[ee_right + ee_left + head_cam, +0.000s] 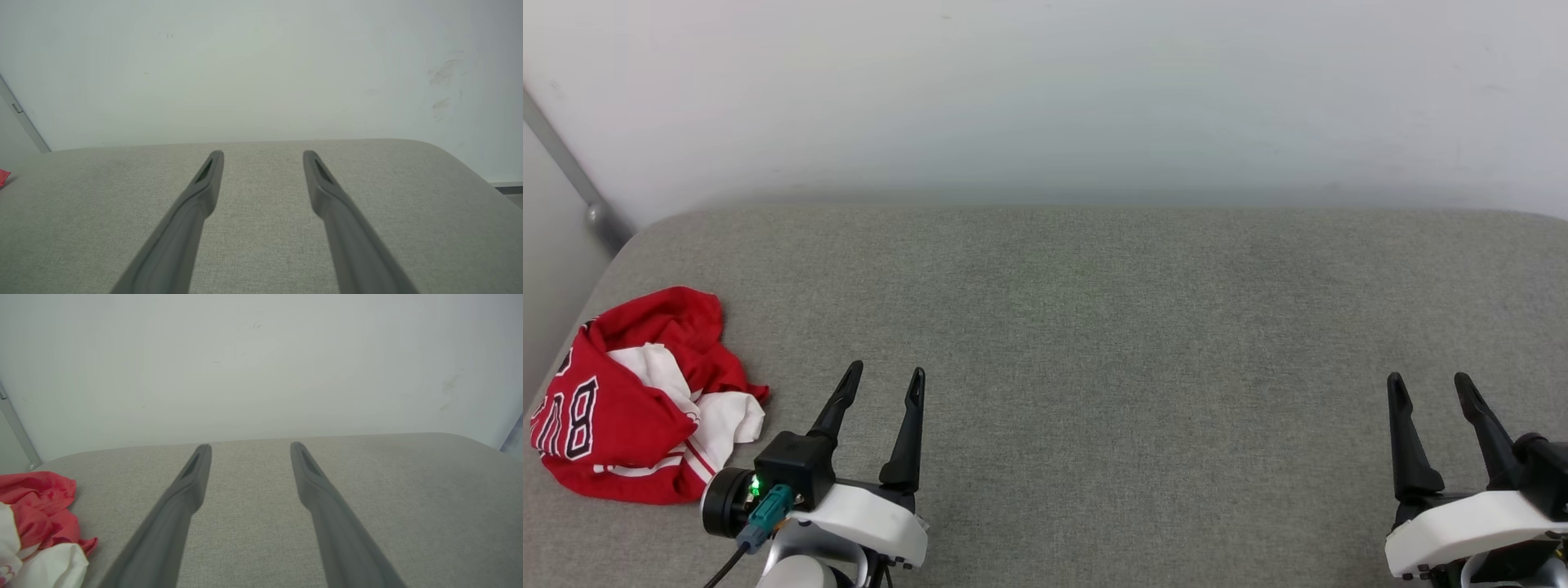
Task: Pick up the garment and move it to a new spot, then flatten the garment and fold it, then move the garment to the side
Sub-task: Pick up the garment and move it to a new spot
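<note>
1. The garment (645, 400) lies crumpled in a heap at the left end of the grey padded surface (1094, 310), close to its left edge. It shows red cloth, white parts and some black-and-white letters.
2. The left gripper (887, 369) is just beside the heap, on its right side, and does not touch it. Its two fingers stand apart and hold nothing.
3. The right gripper (1428, 377) is at the lower right, well apart from the garment. Its fingers are also spread and empty.
4. Behind the surface rises a pale wall (1045, 98).
</note>
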Robot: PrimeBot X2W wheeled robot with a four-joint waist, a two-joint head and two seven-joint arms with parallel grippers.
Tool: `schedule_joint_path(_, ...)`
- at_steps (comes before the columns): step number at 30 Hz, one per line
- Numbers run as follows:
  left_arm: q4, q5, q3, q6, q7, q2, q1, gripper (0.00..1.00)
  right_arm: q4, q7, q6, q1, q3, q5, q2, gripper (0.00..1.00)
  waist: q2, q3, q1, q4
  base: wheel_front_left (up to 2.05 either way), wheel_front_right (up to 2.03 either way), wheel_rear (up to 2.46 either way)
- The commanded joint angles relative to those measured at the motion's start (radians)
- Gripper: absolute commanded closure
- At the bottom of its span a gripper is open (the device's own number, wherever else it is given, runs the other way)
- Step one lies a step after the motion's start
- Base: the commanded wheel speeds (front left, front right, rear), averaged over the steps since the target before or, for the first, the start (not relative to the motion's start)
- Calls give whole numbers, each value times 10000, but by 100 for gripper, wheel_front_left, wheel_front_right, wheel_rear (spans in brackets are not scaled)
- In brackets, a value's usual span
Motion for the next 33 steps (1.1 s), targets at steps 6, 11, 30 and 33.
schedule_joint_path(6,96,-59,86,7,-26,-34,-106,0,33,-58,-3,88,16,12,9,0,0,-4,0,19,0,0,0)
schedule_joint_path(11,190,-75,166,12,-26,-44,-140,0,-36,-54,-3,101,39,-103,9,0,0,-13,0,146,0,0,0)
schedule_joint_path(30,463,-241,1051,444,-26,-24,-294,0,-469,245,-3,-302,979,-618,9,0,0,224,0,2397,0,0,0)
schedule_joint_path(33,403,-283,1203,529,-26,-43,-272,0,-472,277,-3,-358,1231,-730,9,0,0,278,0,2795,0,0,0)
